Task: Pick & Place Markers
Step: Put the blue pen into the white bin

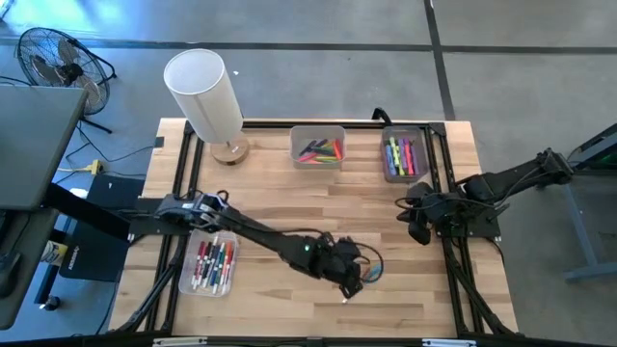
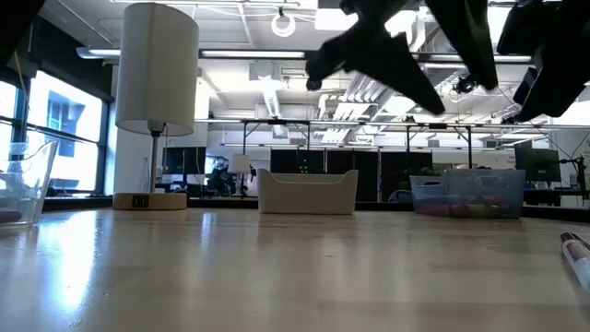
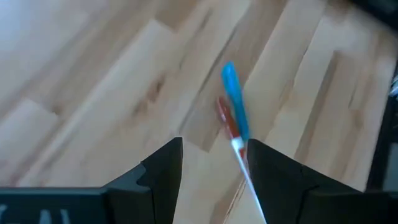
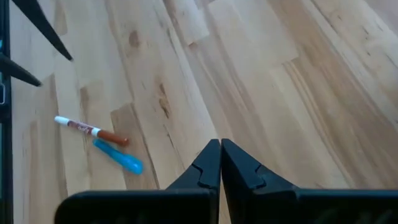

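Observation:
Two loose markers lie side by side on the wooden table near its front edge. One is blue (image 3: 234, 102). The other has a white barrel and a red-brown cap (image 3: 231, 127). My left gripper (image 3: 214, 146) hangs open above them, reaching in from the left (image 1: 345, 275). The white barrel shows between its fingers, close to one of them. From the right wrist view both the blue marker (image 4: 119, 157) and the white marker (image 4: 90, 130) lie flat on the wood. My right gripper (image 4: 221, 146) is shut on nothing, pulled back at the table's right side (image 1: 417, 224).
A clear bin of markers (image 1: 208, 262) sits at the near left under the left arm. Two more bins, one (image 1: 318, 146) at the far middle and one (image 1: 404, 155) at the far right, also hold markers. A white-shaded lamp (image 1: 204, 94) stands at the far left. A black frame rims the table.

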You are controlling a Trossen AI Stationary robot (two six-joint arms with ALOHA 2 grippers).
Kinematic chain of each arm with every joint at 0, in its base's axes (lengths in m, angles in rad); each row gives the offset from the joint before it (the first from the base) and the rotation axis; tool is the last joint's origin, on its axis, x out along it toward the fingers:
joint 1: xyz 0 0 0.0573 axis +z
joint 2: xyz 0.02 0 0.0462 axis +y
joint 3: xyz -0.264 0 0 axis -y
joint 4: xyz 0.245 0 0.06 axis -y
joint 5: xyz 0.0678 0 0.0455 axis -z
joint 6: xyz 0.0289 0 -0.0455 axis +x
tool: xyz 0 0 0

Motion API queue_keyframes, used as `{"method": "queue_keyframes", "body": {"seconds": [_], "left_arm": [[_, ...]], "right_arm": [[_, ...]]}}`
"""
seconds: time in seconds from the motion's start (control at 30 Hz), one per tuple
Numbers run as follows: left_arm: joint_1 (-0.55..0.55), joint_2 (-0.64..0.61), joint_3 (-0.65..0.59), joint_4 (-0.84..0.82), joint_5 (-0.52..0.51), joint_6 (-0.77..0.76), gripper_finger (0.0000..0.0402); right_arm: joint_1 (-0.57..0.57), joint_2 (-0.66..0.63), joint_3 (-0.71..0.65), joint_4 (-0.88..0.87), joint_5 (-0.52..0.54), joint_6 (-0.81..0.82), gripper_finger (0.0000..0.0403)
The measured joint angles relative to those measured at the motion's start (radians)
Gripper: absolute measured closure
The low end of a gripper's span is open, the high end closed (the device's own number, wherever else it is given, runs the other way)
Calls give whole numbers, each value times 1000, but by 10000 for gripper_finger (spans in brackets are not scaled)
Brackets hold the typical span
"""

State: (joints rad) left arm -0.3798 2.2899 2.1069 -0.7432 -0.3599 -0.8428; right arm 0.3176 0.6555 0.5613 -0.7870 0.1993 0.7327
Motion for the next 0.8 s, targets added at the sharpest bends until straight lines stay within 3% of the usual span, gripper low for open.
{"method": "queue_keyframes", "body": {"seconds": [0.4,0.8], "left_arm": [[-36,108,-8,24,65,-40,224],[-66,196,0,163,85,-17,225]], "right_arm": [[0,-3,0,1,-12,-31,401],[0,-10,0,4,-30,-34,401]]}}
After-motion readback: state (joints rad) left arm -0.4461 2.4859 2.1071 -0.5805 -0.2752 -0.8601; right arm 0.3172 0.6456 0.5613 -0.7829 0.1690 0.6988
